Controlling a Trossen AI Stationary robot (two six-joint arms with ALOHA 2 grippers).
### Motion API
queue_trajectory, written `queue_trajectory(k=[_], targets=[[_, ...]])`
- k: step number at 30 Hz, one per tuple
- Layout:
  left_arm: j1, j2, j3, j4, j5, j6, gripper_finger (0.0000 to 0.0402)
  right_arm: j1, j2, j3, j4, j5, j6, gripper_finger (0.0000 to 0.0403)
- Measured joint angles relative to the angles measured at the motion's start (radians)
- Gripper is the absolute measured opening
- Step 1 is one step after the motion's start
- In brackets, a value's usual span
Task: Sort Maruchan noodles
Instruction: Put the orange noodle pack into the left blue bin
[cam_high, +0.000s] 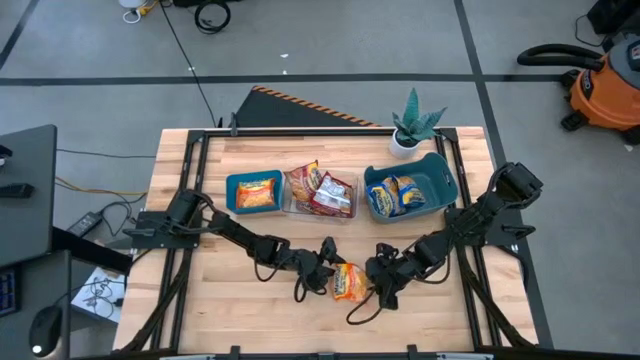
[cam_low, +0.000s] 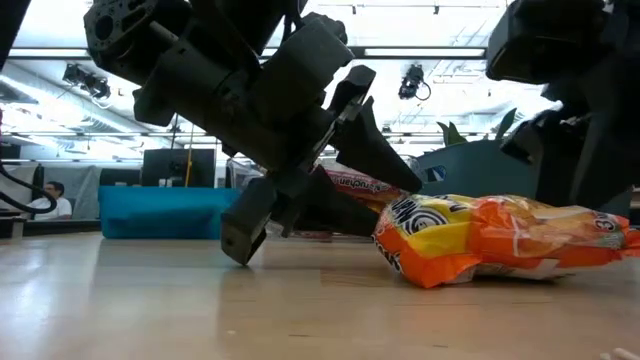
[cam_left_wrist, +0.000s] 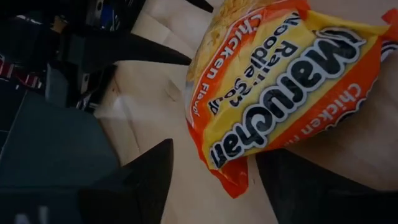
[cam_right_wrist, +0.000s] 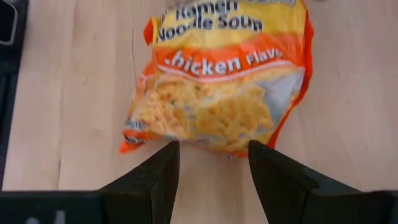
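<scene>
One orange Maruchan chicken packet (cam_high: 348, 283) lies flat on the wooden table between both grippers, near the table's front; it also shows in the low view (cam_low: 500, 240). My left gripper (cam_high: 322, 270) is open at the packet's left end, and one corner of the packet (cam_left_wrist: 231, 182) reaches between its fingers. Both left fingers slant toward the packet's end. My right gripper (cam_right_wrist: 214, 162) is open just short of the packet's right end (cam_right_wrist: 205, 144). Other packets lie in the bins. My left gripper stands with its fingers on either side of the packet's corner (cam_left_wrist: 231, 182), coming at a slant from the table's left. Whether a finger touches the wrapper, I cannot tell. The packet lies flat on the table.
Along the far side stand a blue bin (cam_high: 232, 190) with an orange packet, a clear bin (cam_high: 297, 207) with red packets, and a teal bin (cam_high: 442, 180) with blue-and-yellow packets. A potted plant (cam_high: 412, 125) stands behind the teal bin. A dark cable (cam_high: 360, 310) loops near the front.
</scene>
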Motion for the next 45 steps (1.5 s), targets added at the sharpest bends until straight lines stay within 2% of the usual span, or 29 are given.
queue_trajectory(k=[10, 14, 18, 23, 27, 30, 37, 40, 45], targets=[[-0.024, 0.001, -0.001, -0.012, 0.011, -0.088, 0.0116, -0.026, -0.001, 0.002, 0.014, -0.027, 0.002, 0.0196], [-0.041, -0.019, -0.002, -0.067, -0.037, -0.131, 0.0063, -0.046, -0.036, 0.056, -0.176, -0.1, 0.016, 0.0196], [-0.038, -0.066, -0.004, -0.166, -0.029, -0.219, 0.0013, -0.039, -0.098, 0.075, -0.296, -0.051, 0.023, 0.0196], [-0.036, -0.127, -0.004, -0.252, -0.031, -0.299, 0.001, -0.007, -0.161, 0.076, -0.364, 0.062, 0.034, 0.0196], [-0.039, -0.221, -0.004, -0.374, -0.031, -0.331, 0.0008, 0.031, -0.172, 0.072, -0.36, 0.135, 0.042, 0.0196], [-0.038, -0.315, -0.003, -0.509, -0.037, -0.384, 0.0006, 0.062, -0.165, 0.048, -0.34, 0.193, 0.063, 0.0196], [-0.002, -0.565, -0.002, -0.776, -0.057, -0.497, 0.0005, 0.104, -0.168, 0.018, -0.31, 0.243, 0.101, 0.0196], [0.027, -0.664, -0.002, -0.912, -0.105, -0.552, 0.0004, 0.122, -0.165, 0.018, -0.306, 0.255, 0.104, 0.0196], [0.094, -0.807, -0.002, -1.129, -0.236, -0.63, 0.0004, 0.149, -0.165, -0.009, -0.242, 0.353, 0.102, 0.0196]])
